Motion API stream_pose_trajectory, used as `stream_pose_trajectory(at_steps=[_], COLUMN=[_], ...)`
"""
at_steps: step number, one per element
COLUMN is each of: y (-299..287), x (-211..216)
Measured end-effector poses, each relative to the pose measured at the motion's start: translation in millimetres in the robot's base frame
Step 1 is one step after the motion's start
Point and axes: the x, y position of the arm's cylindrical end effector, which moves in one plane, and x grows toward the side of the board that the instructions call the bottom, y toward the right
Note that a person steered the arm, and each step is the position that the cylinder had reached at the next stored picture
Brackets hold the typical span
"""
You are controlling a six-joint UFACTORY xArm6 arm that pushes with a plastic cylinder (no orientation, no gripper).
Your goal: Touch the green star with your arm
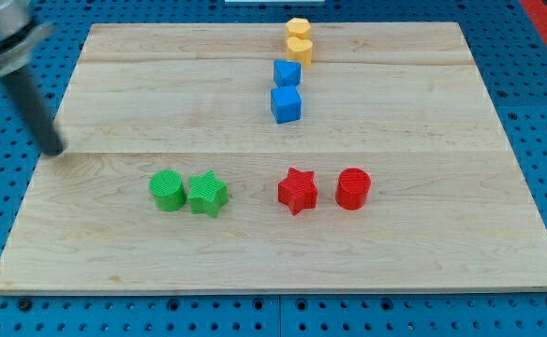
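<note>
The green star [208,195] lies on the wooden board [423,234], left of centre and toward the view's bottom. A green cylinder [167,191] sits right beside it on its left, touching or nearly so. My tip [56,150] is at the board's left edge, well to the left of and a little above the green cylinder and the green star. The dark rod rises from the tip toward the view's top left corner.
A red star [298,191] and a red cylinder [353,188] sit right of the green star. A blue cube and a blue triangular block stand above the centre. Two yellow blocks [299,50] [298,28] stand at the view's top. Blue perforated table surrounds the board.
</note>
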Motion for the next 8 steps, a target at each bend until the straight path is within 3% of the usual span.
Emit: stream_pose_trajectory(at_steps=[1,2,3,5,8], y=[2,59,133,180,186], x=[104,118,113,67,56])
